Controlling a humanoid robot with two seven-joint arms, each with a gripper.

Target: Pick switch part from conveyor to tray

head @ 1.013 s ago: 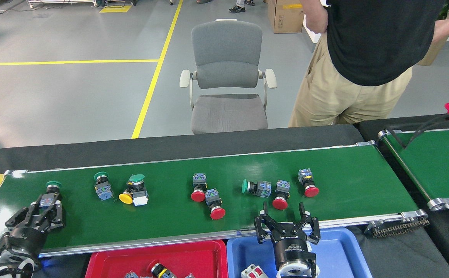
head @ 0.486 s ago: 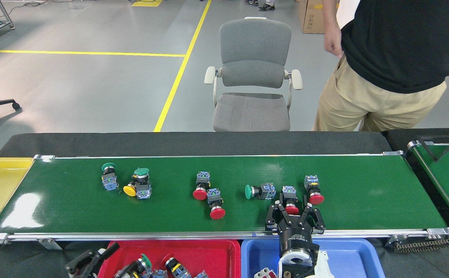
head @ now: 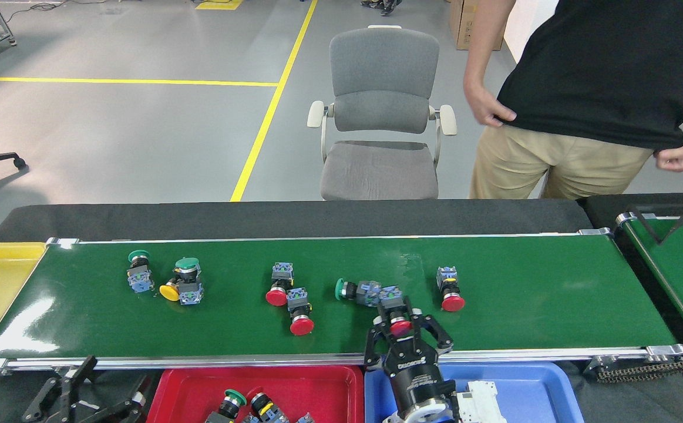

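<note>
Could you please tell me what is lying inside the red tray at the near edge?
The red tray holds a green-capped switch and a red-capped switch, with another part at the frame's bottom. The frame edge cuts off the tray's near part, so anything further is unseen.

The right gripper is black, built of slim linked bars that fork into two fingers, with small screws at the joints. Its body is a black cylinder bearing white lettering too small to read, and it ends in a silver ring. Right of that ring a white block with dark slots lies in the blue tray. The left gripper shows only as black angular bars with holes in them, a small white piece near its base, and little else at the bottom edge.
</note>
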